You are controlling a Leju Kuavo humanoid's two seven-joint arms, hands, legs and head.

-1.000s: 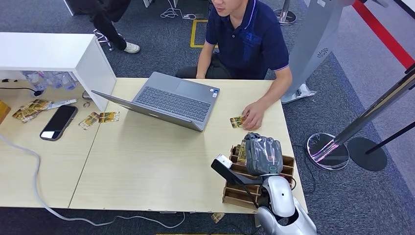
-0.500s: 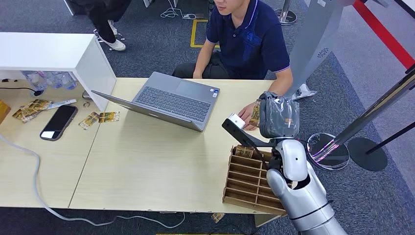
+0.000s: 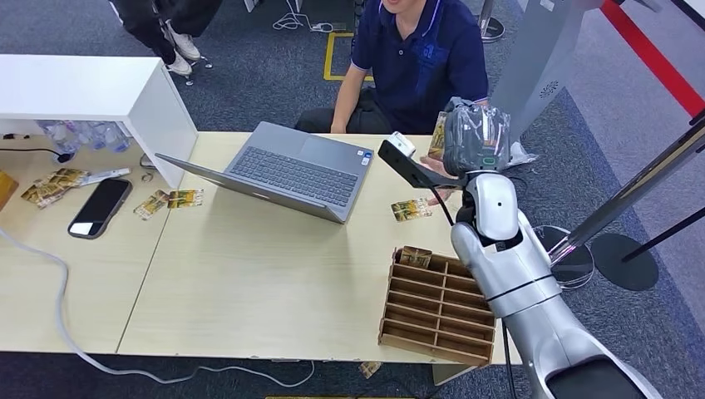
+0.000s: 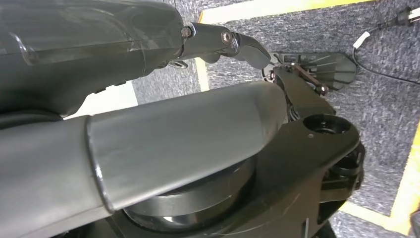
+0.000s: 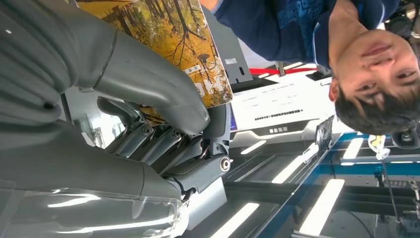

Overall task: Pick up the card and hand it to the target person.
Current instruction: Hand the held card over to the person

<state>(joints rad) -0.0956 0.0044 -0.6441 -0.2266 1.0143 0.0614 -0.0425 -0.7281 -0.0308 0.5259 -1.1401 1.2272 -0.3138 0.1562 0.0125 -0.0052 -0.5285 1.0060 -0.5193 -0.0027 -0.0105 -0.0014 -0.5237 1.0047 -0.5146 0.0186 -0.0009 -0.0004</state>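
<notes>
Now hold the right hand (image 3: 474,137) steady and raised at the far right of the table (image 3: 249,274), in front of the person (image 3: 420,58), and keep the grip until they take hold. Its fingers (image 5: 163,144) and thumb are clenched on the card (image 5: 173,34), which stands pinched between them, free edge toward the person. The left hand is open and empty.

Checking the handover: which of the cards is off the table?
The card held up by the right hand toward the person; others lie on the table.
</notes>
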